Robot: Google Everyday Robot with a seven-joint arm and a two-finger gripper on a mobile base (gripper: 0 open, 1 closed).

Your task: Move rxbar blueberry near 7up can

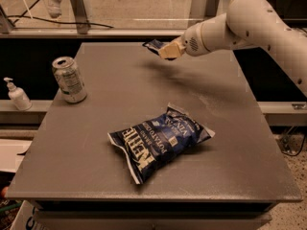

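- The claw (167, 50) hung over the far part of the tabletop (240, 176), close to its far edge, at the end of a white arm (240, 25) that reached in from the right.
- Its tan fingers were pinching the bar (152, 45). The bar was dark blue and stuck out to the left of the claw.
- The bar was off the surface, and a soft shadow lay on the tabletop below and right of the claw.
- The can (69, 79) stood upright well to the left of the claw and nearer the camera, tab end up, just inside the tabletop's left edge.
- From the claw down-left to the can ran an open stretch of plain grey tabletop.
- The bag (160, 140) lay on the middle of the tabletop, nearer the camera than the claw. It was crinkled and slanted, and well apart from both the claw and the can.
- Bare surface showed all round the bag, out to the near, left and right edges.
- A white pump bottle (17, 95) stood far left of the claw, past the left edge, on a lower ledge beside the can's side of the tabletop.
- Behind the claw, past the far edge, ran a pale ledge with upright posts.
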